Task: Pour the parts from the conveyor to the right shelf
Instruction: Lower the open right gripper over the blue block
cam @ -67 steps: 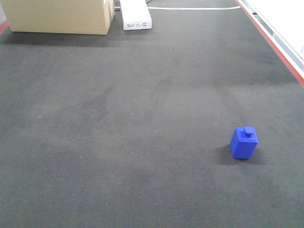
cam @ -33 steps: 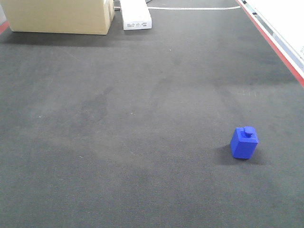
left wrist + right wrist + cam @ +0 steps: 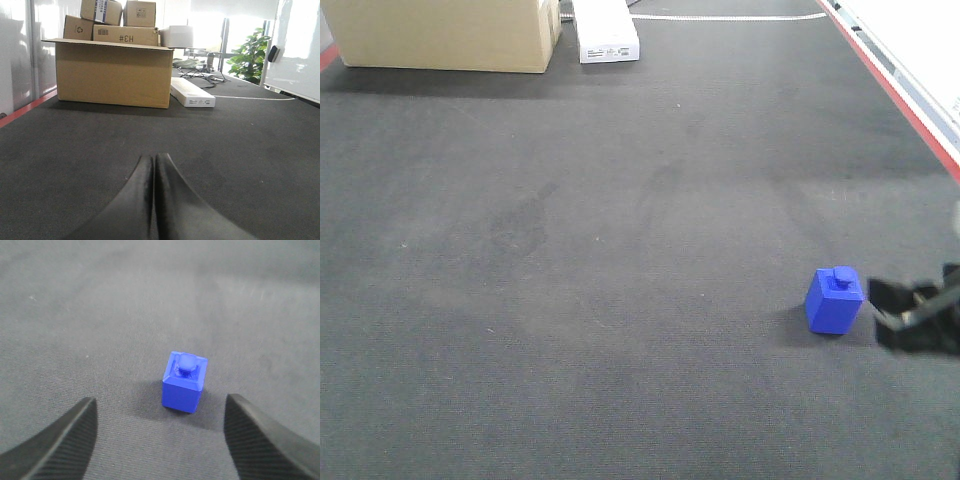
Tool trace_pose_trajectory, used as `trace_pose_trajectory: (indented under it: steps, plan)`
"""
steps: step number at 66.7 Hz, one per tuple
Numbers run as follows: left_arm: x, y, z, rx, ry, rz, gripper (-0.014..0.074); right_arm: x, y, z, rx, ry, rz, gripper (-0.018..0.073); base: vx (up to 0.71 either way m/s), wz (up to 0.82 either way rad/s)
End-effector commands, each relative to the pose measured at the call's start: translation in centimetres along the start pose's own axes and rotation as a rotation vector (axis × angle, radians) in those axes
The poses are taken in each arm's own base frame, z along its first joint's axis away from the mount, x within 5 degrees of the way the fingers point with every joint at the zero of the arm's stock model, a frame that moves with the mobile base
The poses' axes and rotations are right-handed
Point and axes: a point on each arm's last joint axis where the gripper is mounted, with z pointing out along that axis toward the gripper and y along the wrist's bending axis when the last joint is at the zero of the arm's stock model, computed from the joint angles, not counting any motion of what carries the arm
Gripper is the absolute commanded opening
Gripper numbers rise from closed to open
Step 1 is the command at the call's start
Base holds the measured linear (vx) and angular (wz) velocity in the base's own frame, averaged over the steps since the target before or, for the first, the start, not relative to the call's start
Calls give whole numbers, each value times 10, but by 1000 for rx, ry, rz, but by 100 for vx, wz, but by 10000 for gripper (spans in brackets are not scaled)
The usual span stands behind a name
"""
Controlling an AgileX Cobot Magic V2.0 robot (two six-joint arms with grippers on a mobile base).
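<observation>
On the conveyor, right gripper spread wide before the blue block.
Centre it, descend squarely, then close gently; left gripper rests pinched together.

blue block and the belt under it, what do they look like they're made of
The blue block is probably moulded plastic, going by its uniform saturated colour, crisp edges and faint sheen. The belt looks like a matte woven or rubberised fabric: dark grey, fine ribbed texture, no glare. Its exact material is unclear.

Blurred right gripper, cut off by right edge
</observation>
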Motion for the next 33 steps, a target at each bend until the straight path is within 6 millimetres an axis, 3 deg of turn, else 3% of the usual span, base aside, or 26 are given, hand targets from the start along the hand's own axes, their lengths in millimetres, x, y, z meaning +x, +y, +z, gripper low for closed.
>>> trace_pose_trajectory:
  steps: [1, 21, 33]
  plan:
    - [1, 0, 0, 11, -60, -16, -6, -33, -2, 7, 17, -22, 30, 541, 0, 0]
    - [1, 0, 0, 11, -60, -16, -6, -80, -10, 66, 110, 271, 100, 541, 0, 0]
    - [1, 0, 0, 11, -60, -16, -6, -91, -13, 101, 147, 441, 67, 540, 0, 0]
